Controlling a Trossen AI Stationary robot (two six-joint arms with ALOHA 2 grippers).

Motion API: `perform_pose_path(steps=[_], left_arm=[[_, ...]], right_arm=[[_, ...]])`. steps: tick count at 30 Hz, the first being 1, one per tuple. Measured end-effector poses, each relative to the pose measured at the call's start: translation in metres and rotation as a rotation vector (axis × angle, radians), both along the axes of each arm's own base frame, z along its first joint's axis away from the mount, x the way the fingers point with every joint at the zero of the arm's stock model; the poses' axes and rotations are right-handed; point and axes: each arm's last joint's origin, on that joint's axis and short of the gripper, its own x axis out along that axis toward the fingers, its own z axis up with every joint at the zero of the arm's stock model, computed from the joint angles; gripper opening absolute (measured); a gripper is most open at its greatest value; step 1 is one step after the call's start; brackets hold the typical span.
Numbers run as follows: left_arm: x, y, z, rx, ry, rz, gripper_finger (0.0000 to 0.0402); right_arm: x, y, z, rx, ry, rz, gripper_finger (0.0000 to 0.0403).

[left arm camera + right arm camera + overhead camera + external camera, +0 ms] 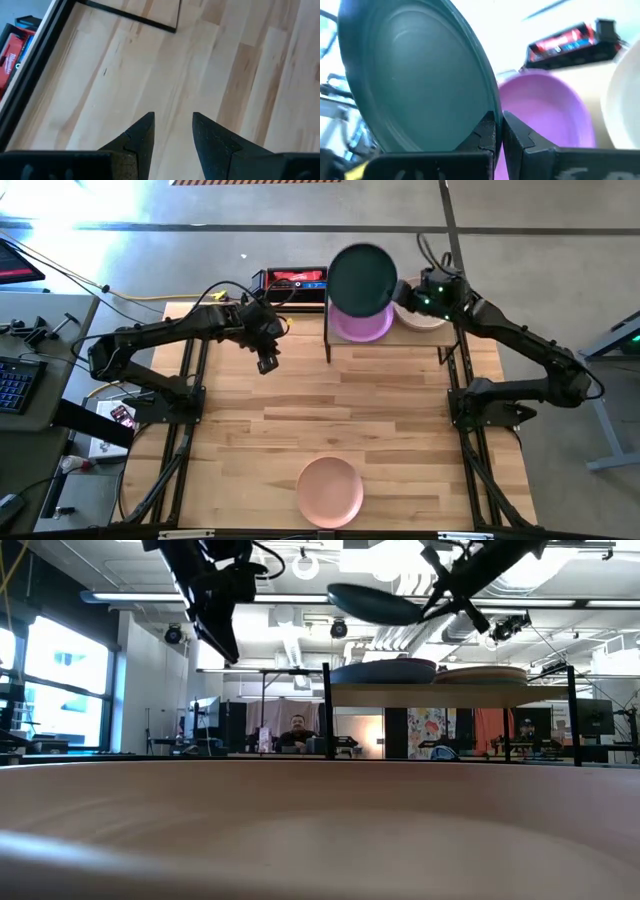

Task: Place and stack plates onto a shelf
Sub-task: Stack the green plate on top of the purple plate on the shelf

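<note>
The bench point(340, 420) is being shared by the shelf point(385, 352) at its far edge and a lone peach plate point(330, 491) near its front edge. On the shelf a purple plate point(362, 327) and a beige plate point(418, 318) are lying side by side, and a dark teal plate point(362, 278) is being held in the air above the purple one. These plates are judged stiff, light and smooth-rimmed, so a pinch at the rim is judged the sound hold, with some risk of slipping or swinging.

The right arm is being stretched out over the shelf's right part, its right tool point(499, 131) clamped on the teal plate's rim, the plate tilted. The left arm is being held beside the shelf's left end, its left tool point(172, 131) standing apart, empty, above bare wood.
</note>
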Motion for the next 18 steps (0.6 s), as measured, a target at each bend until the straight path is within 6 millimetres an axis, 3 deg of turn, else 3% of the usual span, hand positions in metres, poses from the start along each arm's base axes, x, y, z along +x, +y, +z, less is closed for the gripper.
perform_pose_path(steps=[10, 18], left_arm=[[-0.008, 0.009, -0.002, 0.016, 0.051, -0.017, 0.0122], [-0.012, 0.015, -0.002, 0.012, 0.061, 0.007, 0.0122]], right_arm=[[0.001, -0.004, 0.016, -0.092, -0.052, 0.000, 0.0000], [0.000, -0.010, 0.063, -0.112, 0.129, -0.025, 0.0000]])
